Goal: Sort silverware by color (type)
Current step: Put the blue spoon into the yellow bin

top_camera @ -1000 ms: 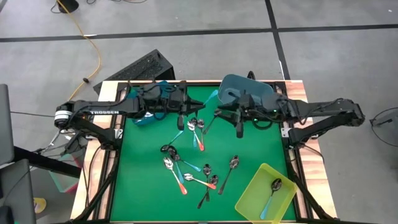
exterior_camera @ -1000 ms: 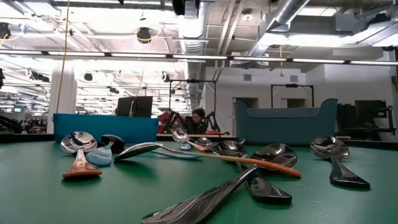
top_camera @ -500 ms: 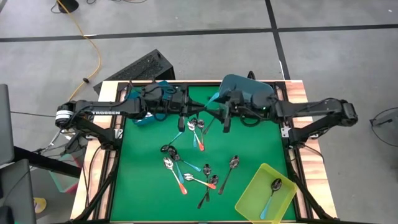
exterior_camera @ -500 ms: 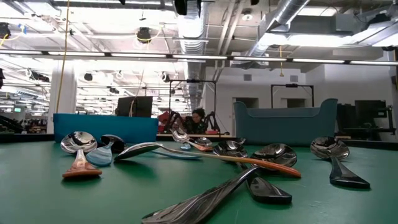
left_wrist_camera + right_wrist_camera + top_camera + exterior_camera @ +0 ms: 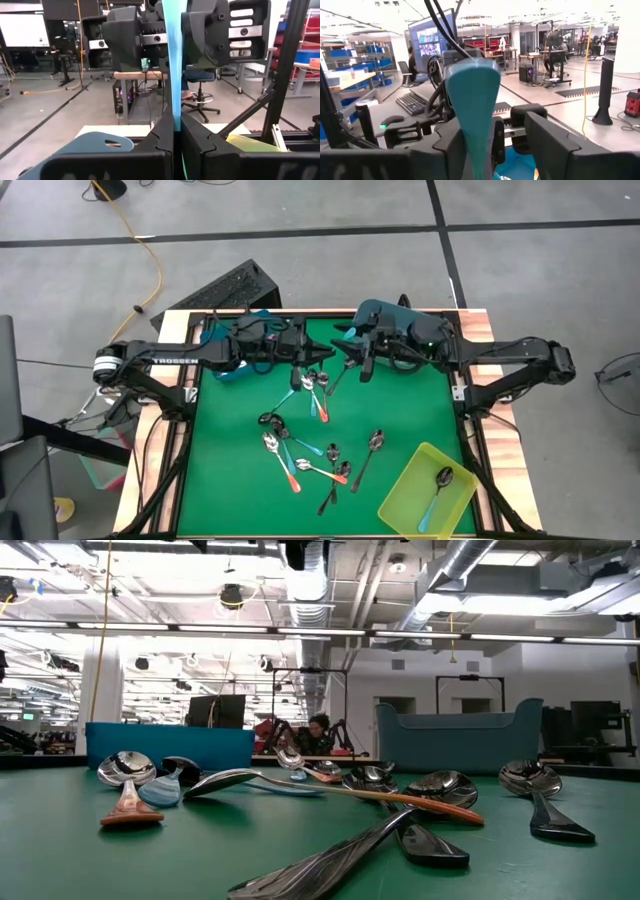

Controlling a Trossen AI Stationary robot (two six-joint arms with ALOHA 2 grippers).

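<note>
High view, from the left: the left gripper [image 5: 298, 376] hangs over the far end of the green mat, left of the grey-blue bin [image 5: 415, 327] and just above the loose spoons [image 5: 300, 450] scattered nearer the camera. Its wrist camera shows the jaws pressed tight on a blue spoon handle [image 5: 172, 60] standing up between them. Next comes the right gripper [image 5: 365, 365], just in front of the grey-blue bin's left end and facing the left one at close range. Its jaws are open around a teal spoon handle [image 5: 471, 95], broad end up. (Whether these are two spoons or one and the same, I cannot tell.) Far from the grey-blue bin, at the near right corner, the yellow bin [image 5: 400, 510] holds a single spoon [image 5: 441, 480].

The risk I see is crowding. With the grippers this close, a sideways swing could knock fingers together. If both come to hold one spoon, pulling apart early could twist it loose and drop it among the loose spoons.
</note>
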